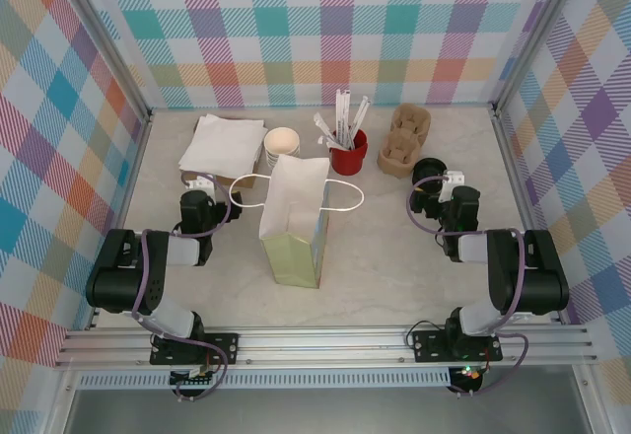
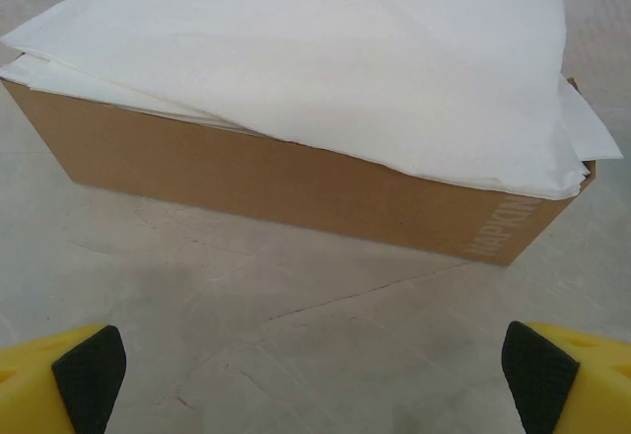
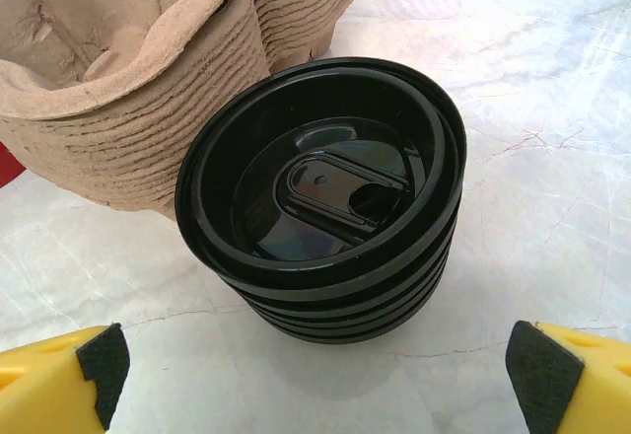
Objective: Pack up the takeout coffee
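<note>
Takeout coffee, whose place cannot be told, is judged not yet packed; the light green paper bag (image 1: pixel 296 207) stands untouched; the left gripper (image 2: pixel 314 365) is spread empty before the brown napkin box (image 2: pixel 296 182); the right gripper (image 3: pixel 320 365) likewise before stacked black plastic lids (image 3: pixel 325 197).

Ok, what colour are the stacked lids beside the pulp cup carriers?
Glossy black; the stacked lids show best in the right wrist view.

Built of glossy black rounded links on both left arm (image 1: pixel 138 281) and right arm (image 1: pixel 518 281), looped with thin purple cables (image 1: pixel 145 256), capped by white wrist blocks (image 1: pixel 201 184). Tipped with bright yellow fingers (image 2: pixel 30 385) faced in matte black pads (image 2: pixel 91 375).
</note>
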Controlling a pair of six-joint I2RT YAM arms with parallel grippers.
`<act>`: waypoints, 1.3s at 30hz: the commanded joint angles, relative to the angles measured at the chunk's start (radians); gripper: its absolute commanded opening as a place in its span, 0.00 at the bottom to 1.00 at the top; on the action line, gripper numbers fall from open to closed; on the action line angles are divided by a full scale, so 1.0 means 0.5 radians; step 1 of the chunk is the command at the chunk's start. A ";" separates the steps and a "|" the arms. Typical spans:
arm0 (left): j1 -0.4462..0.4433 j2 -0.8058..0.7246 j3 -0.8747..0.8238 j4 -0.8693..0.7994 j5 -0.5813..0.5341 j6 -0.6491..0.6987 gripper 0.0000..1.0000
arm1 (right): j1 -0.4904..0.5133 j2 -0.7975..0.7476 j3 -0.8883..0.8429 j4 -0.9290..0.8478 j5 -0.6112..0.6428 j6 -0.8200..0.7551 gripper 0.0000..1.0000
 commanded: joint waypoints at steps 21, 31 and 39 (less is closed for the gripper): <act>-0.009 -0.009 0.035 0.012 0.014 -0.012 1.00 | 0.008 -0.008 0.035 0.064 0.002 0.021 1.00; -0.007 -0.783 0.253 -1.059 -0.392 -0.373 1.00 | 0.007 -0.424 0.130 -0.572 0.237 0.169 1.00; 0.000 -1.035 0.908 -2.512 -0.415 -0.777 1.00 | 0.011 -1.086 0.335 -1.805 0.076 0.360 0.99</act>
